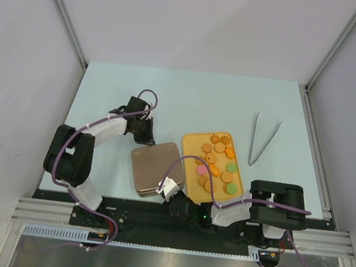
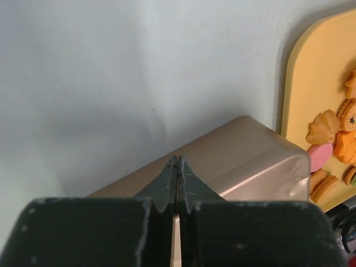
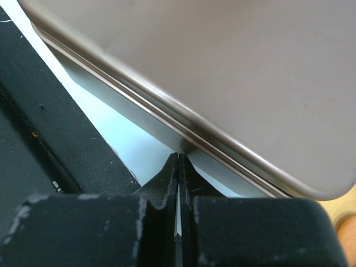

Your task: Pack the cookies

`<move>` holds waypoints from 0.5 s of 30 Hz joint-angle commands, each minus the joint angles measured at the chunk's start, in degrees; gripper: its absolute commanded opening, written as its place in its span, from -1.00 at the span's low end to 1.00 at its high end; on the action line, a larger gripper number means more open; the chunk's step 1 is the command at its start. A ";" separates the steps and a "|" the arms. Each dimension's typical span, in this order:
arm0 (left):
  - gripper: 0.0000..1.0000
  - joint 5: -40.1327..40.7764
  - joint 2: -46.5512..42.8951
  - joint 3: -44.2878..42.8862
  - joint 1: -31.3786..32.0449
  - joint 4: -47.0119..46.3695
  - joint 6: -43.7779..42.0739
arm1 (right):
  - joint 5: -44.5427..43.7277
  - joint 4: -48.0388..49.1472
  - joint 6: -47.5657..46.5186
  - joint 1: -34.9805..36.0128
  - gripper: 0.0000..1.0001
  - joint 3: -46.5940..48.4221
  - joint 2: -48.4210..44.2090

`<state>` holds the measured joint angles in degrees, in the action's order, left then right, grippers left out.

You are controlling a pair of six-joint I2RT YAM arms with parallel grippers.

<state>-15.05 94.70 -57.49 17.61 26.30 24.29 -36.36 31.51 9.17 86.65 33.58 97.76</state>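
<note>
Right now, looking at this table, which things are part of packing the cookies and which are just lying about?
Part of the job: the cookies, the yellow tray under them, likely the closed brown tin beside it.
Lying about: the metal tweezers, alone right of the tray, untouched.

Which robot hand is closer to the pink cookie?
Right. The right gripper sits at the tin's near corner, a little left of the pink cookie. The left gripper is at the tin's far edge, farther away.

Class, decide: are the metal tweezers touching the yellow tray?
Apart. The top view shows a strip of table between the tweezers and the yellow tray.
</note>
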 commanded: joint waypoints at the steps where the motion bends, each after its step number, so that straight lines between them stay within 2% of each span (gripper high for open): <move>1: -0.98 -3.06 -2.23 -1.13 3.39 3.40 -1.00 | -3.19 4.35 -0.20 -2.10 -1.00 0.52 0.42; 13: -0.98 -2.80 -1.79 -1.57 7.71 2.88 -0.12 | -2.22 4.88 -1.52 -3.51 -1.00 2.19 0.95; 15: -0.91 -1.74 -2.23 -2.00 7.62 3.31 -0.12 | -2.14 4.71 -1.61 -3.42 -1.00 2.19 0.86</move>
<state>-13.74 94.50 -58.98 22.87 22.92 24.34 -33.34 31.59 8.97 85.41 33.63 98.00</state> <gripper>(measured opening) 0.012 0.009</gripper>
